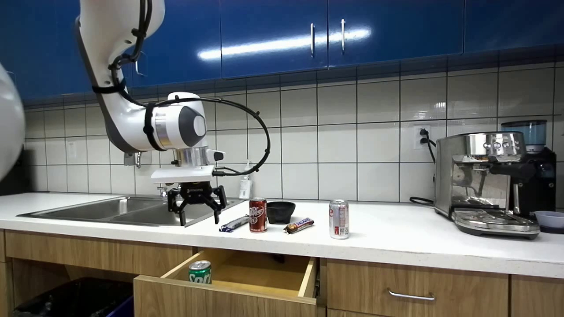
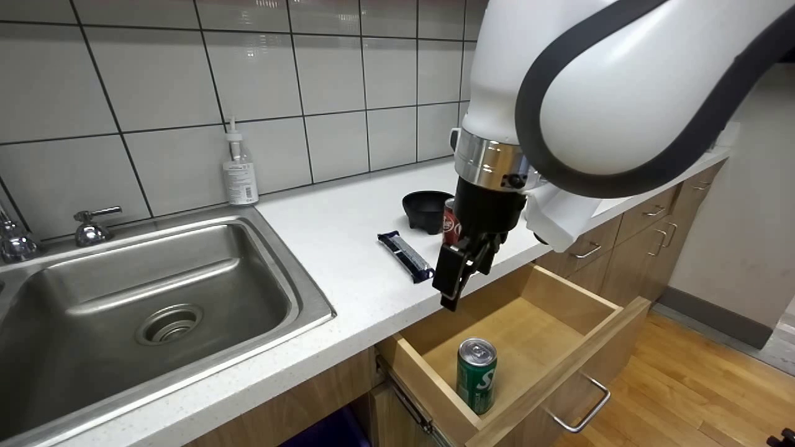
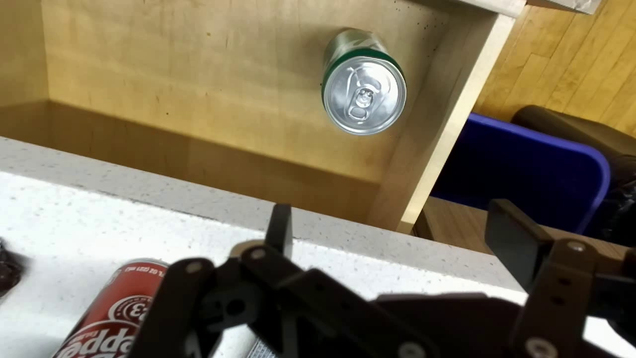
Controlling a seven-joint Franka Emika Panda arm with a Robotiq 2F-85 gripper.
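My gripper (image 1: 199, 218) stands open above the counter's front edge with nothing between its fingers, pointing down. In the wrist view the gripper (image 3: 390, 228) has its pads wide apart over that edge. A green Sprite can (image 2: 477, 375) stands upright inside the pulled-out wooden drawer (image 1: 224, 299), near its front corner on the sink side. On the counter, closest to the gripper, lie a dark blue wrapped bar (image 2: 407, 256) and an upright red Dr Pepper can (image 1: 257, 215). A black bowl (image 1: 280, 211), a second wrapped bar (image 1: 299, 225) and a silver can (image 1: 339, 219) are further along.
A steel sink (image 2: 273, 264) is set in the counter, with a soap bottle (image 2: 240, 174) behind it. A coffee machine (image 1: 480, 185) stands at the far end. Beside the drawer is a purple bin (image 3: 586, 159). Blue cabinets (image 1: 273, 26) hang above.
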